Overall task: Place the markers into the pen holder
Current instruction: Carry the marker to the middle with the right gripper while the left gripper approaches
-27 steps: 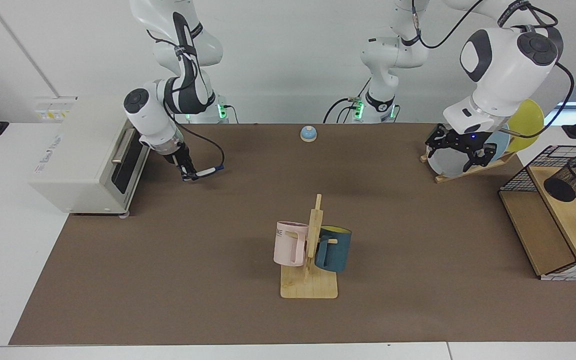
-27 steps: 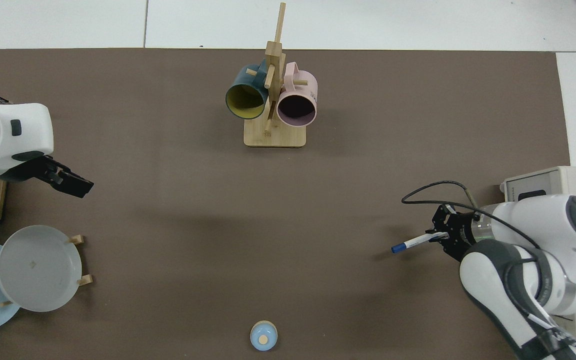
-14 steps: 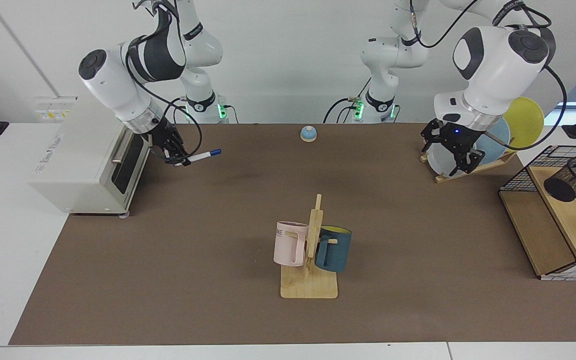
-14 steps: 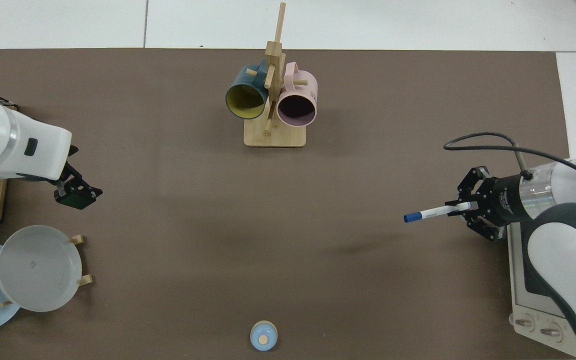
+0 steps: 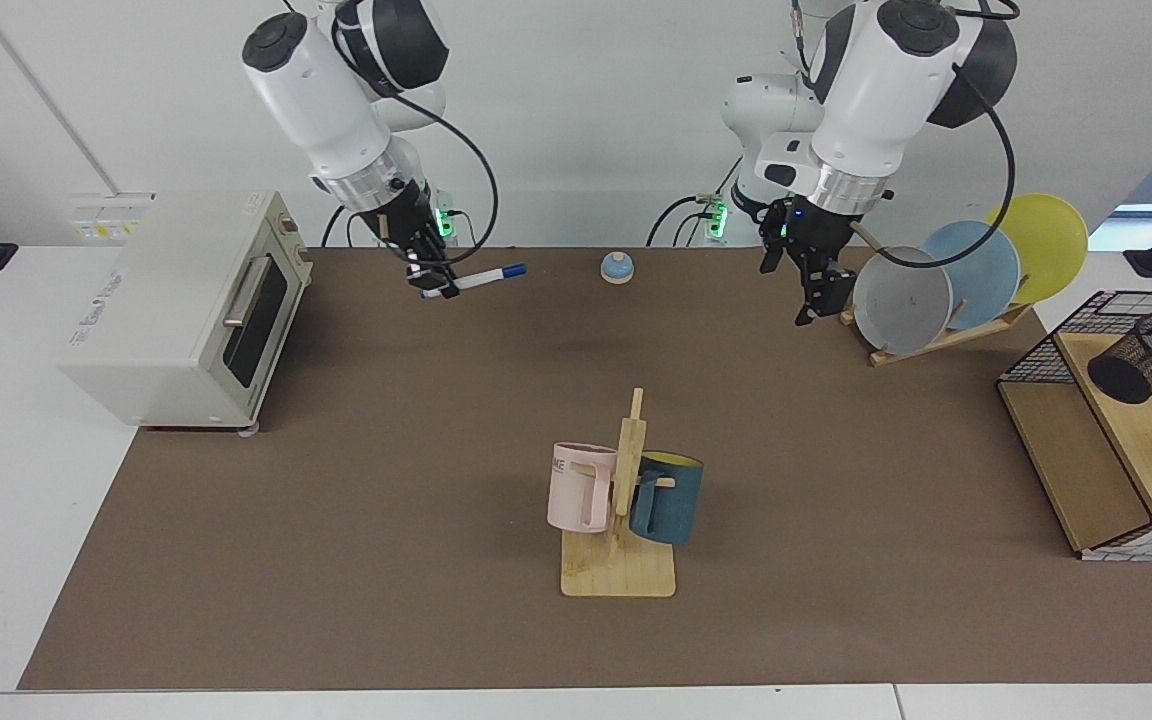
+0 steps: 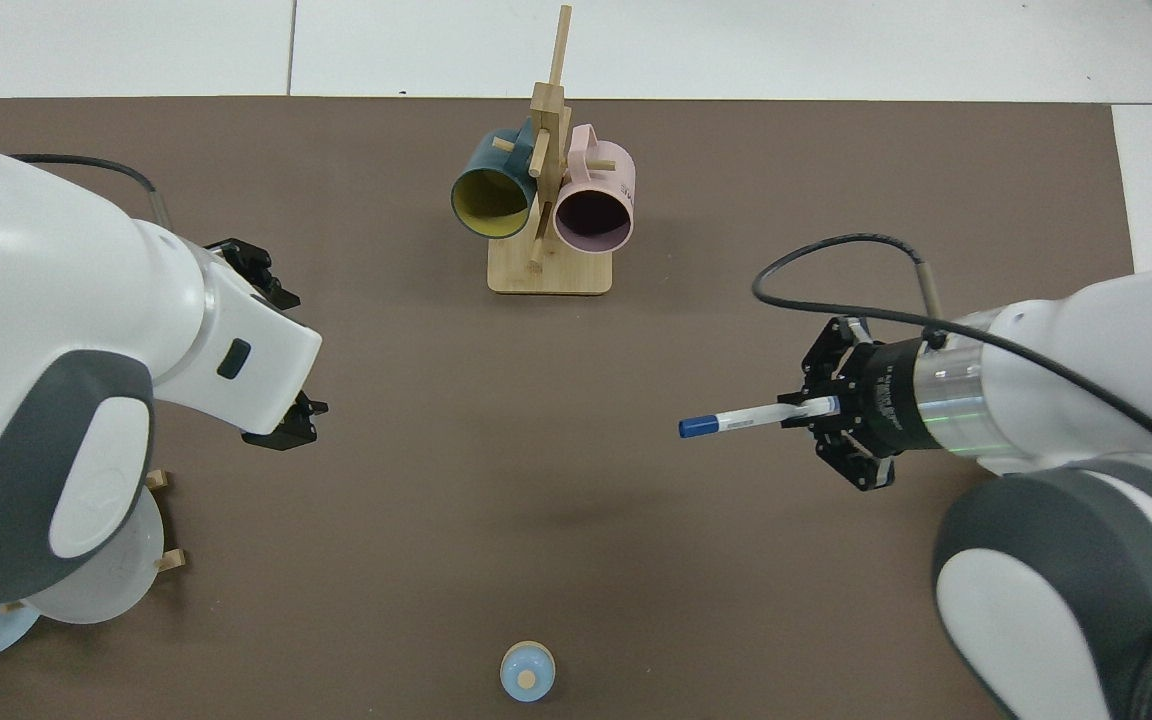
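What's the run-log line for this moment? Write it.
right gripper: jaws shut on marker, held in air | left gripper: near plate rack, holding nothing | holder: no marker inside

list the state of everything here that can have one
marker: capped, held level above the mat by the right end effector
left end effector: holds nothing, beside the plate rack
pen holder: upright on the wooden shelf, no marker in it
toaster oven: door shut
mugs: both hung on the wooden stand
plates: three, upright in the rack
bell: on the mat, untouched
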### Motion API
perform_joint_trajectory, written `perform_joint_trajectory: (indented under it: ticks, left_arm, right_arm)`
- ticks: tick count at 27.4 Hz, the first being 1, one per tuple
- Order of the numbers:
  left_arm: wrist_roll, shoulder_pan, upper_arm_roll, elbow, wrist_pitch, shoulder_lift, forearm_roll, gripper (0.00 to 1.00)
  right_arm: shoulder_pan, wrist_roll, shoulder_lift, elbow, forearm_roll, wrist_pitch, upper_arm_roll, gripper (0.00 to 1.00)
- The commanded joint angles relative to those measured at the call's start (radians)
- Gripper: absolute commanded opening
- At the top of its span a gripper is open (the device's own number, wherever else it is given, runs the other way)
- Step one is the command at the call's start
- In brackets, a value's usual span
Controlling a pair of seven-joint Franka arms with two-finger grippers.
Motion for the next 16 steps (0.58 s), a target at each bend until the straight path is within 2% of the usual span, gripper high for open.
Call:
perform_joint_trajectory:
  ticks: [1,7,13,16]
  left_arm:
    - [0.003,-0.008,-0.029,0.045,0.012,0.01,0.027,1.0]
    - [0.026,-0.008,-0.064,0.03,0.035,0.008,-0.002,1.0]
    - [0.068,-0.009,-0.092,-0.025,0.037,-0.007,-0.108,1.0]
    - [0.072,-0.009,-0.107,-0.045,0.024,-0.021,-0.132,1.0]
  right_arm:
    - [0.085,0.077,0.008,0.018,0.053,0.001,-0.003,0.0]
    - [0.162,0.178,-0.003,0.018,0.082,0.004,0.0,0.0]
    - [0.209,0.264,-0.003,0.018,0.088,0.005,0.0,0.0]
    - [0.206,0.281,-0.002,0.018,0.134,0.007,-0.003,0.0]
